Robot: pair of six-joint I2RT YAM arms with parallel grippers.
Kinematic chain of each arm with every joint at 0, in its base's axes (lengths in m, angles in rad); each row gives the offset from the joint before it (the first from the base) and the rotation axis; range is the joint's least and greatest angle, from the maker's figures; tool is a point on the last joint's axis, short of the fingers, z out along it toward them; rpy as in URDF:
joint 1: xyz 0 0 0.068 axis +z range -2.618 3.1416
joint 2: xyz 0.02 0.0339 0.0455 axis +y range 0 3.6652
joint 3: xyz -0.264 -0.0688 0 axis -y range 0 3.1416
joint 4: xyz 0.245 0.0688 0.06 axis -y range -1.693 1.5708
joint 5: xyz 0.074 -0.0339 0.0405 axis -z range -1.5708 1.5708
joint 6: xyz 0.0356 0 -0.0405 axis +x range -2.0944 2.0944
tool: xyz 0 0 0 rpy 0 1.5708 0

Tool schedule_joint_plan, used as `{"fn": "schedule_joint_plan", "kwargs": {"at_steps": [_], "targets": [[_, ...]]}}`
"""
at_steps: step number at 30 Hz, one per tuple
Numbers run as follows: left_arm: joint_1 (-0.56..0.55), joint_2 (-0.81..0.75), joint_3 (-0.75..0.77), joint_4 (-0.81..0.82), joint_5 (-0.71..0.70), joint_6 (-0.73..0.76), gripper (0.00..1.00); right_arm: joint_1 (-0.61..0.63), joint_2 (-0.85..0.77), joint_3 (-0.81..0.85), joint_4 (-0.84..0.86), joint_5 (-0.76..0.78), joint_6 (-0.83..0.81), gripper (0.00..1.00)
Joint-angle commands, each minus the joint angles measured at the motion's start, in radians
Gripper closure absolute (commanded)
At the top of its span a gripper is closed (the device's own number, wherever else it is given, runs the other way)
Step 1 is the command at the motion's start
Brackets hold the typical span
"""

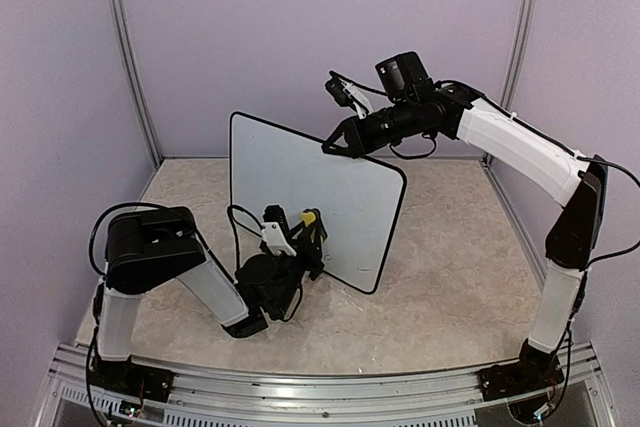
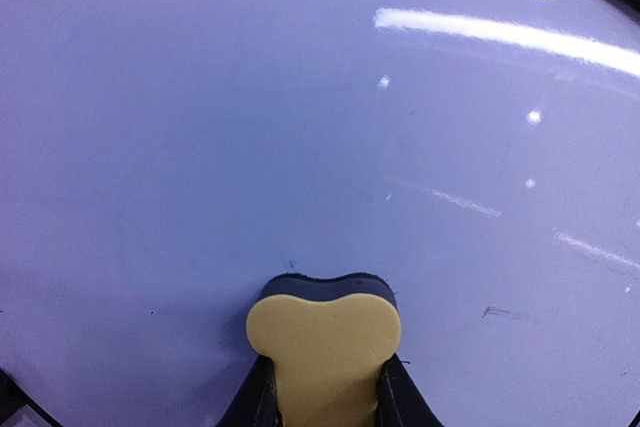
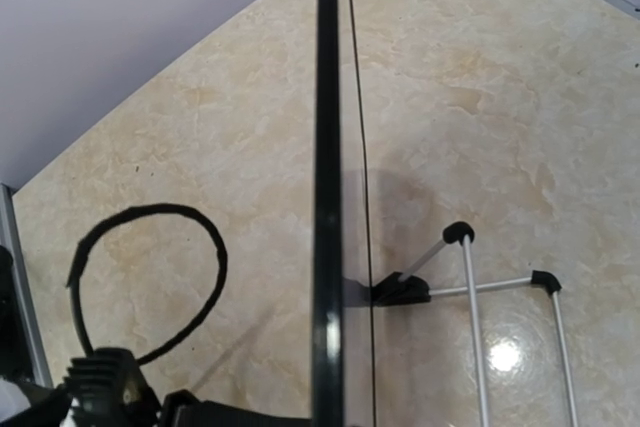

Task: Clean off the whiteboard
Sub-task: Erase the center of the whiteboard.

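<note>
the board [image 1: 300, 197] stands upright near the middle of the table [image 1: 450, 277], turned at an angle so its white face looks toward the left arm. in the right wrist view it shows edge-on as a thin black frame [image 3: 327, 197] running straight down, with its wire stand [image 3: 480, 292] resting on the table behind it.

the left arm stays low. from its base at the near left it rises to a black elbow block, then its white forearm slopes down toward the table, and the wrist bends up to meet the lower part of the board's face. the left gripper [image 1: 305, 232] is pinching a yellow eraser [image 1: 311, 218]. in the left wrist view the fingers [image 2: 258, 402] press on both sides of the eraser [image 2: 323, 342], whose dark pad lies flat against the board [image 2: 300, 127]. a faint dark smudge [image 2: 497, 312] shows just to the right of it.

the right arm reaches high. it rises from its base at the near right to an elbow by the right wall, and the white forearm stretches back and left over the table. the right gripper [image 1: 335, 144] points down and left, pressed together on the board's top edge near its middle.
</note>
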State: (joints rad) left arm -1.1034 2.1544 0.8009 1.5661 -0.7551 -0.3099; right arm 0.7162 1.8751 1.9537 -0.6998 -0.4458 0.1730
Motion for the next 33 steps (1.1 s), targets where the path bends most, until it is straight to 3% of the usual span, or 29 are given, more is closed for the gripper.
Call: {"fn": "schedule_joint_plan", "kwargs": {"at_steps": [1,10,18,24,29,33], "targets": [[0.033,0.012,0.005,0.285,0.079,-0.025,0.92,0.049,0.078,-0.056,-0.237,-0.125,0.002,1.00],[-0.062,0.185,0.068,0.285,0.040,0.017,0.92,0.049,0.075,-0.058,-0.245,-0.125,0.005,1.00],[-0.059,0.209,0.002,0.214,0.037,-0.141,0.93,0.049,0.077,-0.038,-0.253,-0.126,0.010,1.00],[-0.040,0.181,0.006,0.154,0.210,-0.282,0.95,0.048,0.095,-0.006,-0.270,-0.125,0.006,1.00],[-0.052,0.170,0.058,0.003,0.258,-0.340,0.96,0.048,0.131,0.089,-0.327,-0.116,-0.004,1.00],[-0.052,0.176,0.063,-0.021,0.296,-0.383,0.96,0.048,0.127,0.095,-0.325,-0.111,0.001,1.00]]}}
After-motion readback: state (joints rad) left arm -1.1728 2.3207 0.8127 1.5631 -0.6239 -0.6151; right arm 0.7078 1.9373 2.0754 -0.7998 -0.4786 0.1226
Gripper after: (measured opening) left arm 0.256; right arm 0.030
